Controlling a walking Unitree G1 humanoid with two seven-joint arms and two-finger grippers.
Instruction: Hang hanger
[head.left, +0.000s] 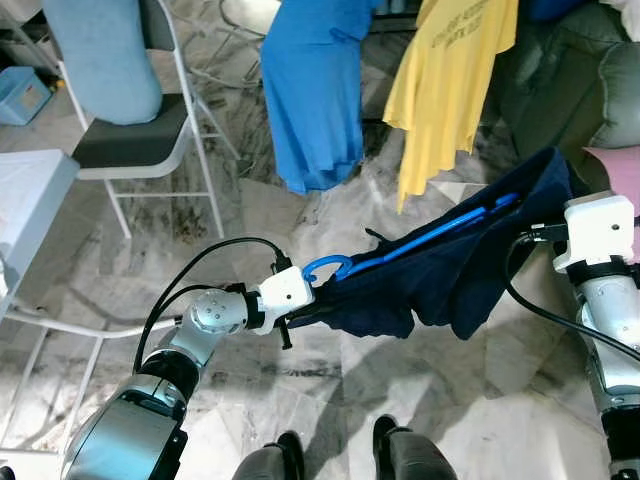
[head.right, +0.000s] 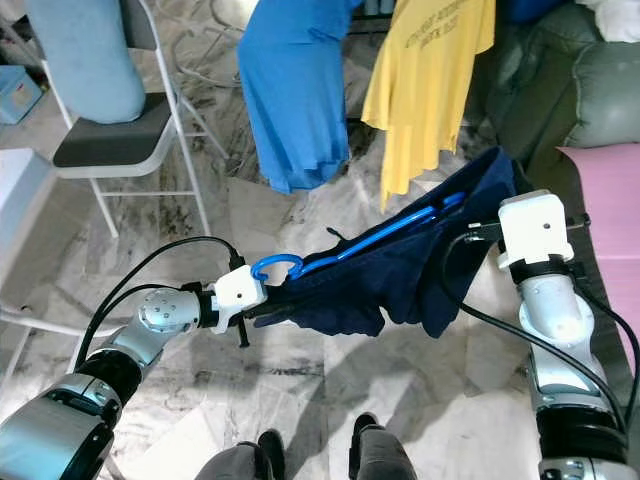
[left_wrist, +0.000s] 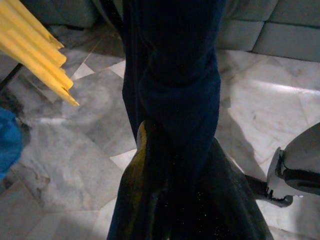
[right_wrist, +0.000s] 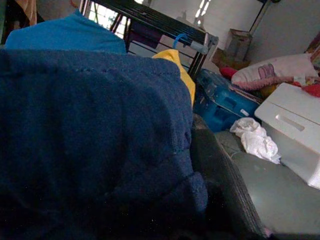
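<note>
Blue hanger (head.left: 420, 240) with a dark navy garment (head.left: 450, 265) draped on it, held up in the air between the two arms above the marble floor (head.left: 300, 380), hook end toward the robot's left. Left end effector (head.left: 300, 310) sits just under the hook, fingers buried in the navy cloth, appears clamped on the garment's edge. Right end effector (head.left: 555, 215) is at the other end, covered by the cloth; cannot tell if its fingers are apart or together. Behind the hanger, a blue shirt (head.left: 315, 90) and a yellow shirt (head.left: 450, 80) hang side by side. Folding chair (head.left: 150, 140) with a light blue cover at far left. Grey sofa (head.left: 570, 90) at right. Drying rack (right_wrist: 155, 22) visible in right wrist view.
</note>
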